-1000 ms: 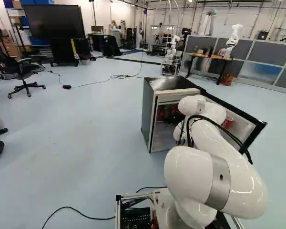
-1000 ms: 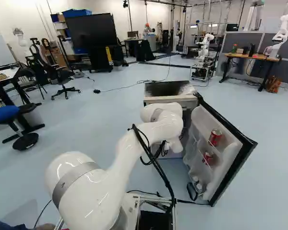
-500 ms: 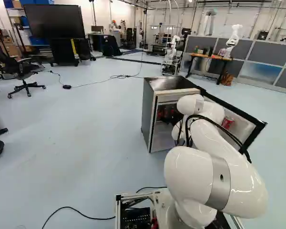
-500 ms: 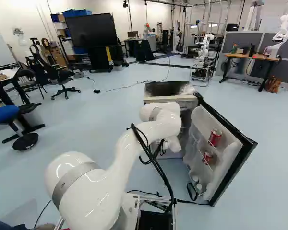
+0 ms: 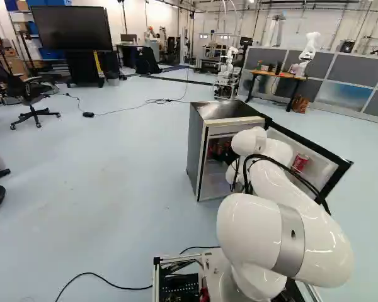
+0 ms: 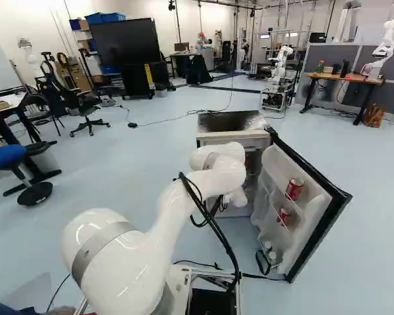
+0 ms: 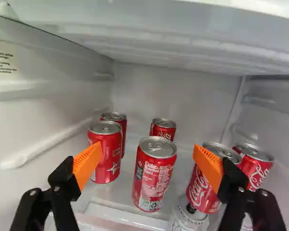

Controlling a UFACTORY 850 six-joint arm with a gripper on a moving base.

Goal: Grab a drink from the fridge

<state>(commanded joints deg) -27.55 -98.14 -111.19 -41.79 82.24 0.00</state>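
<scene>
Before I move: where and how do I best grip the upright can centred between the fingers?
I'd take the red can mid-body, from the fridge's open front, one finger per side. It stands upright, its wall straight and round, with gaps on both sides; the open gripper faces it. One finger probably needs care near the neighbouring can.

Cans [image 7: 154, 178] observed in red with white lettering and silver lids; one lower can [image 7: 182, 224] is pale silver. Fridge [image 5: 196, 151] is dark grey on its outer side and white inside, its door [image 6: 271, 164] white within and black-edged. Arm [image 6: 154, 252] is plain glossy white with grey bands, tool [image 7: 148, 149] black with ridged orange pads [image 7: 88, 163], floor [image 5: 113, 189] pale blue.
</scene>
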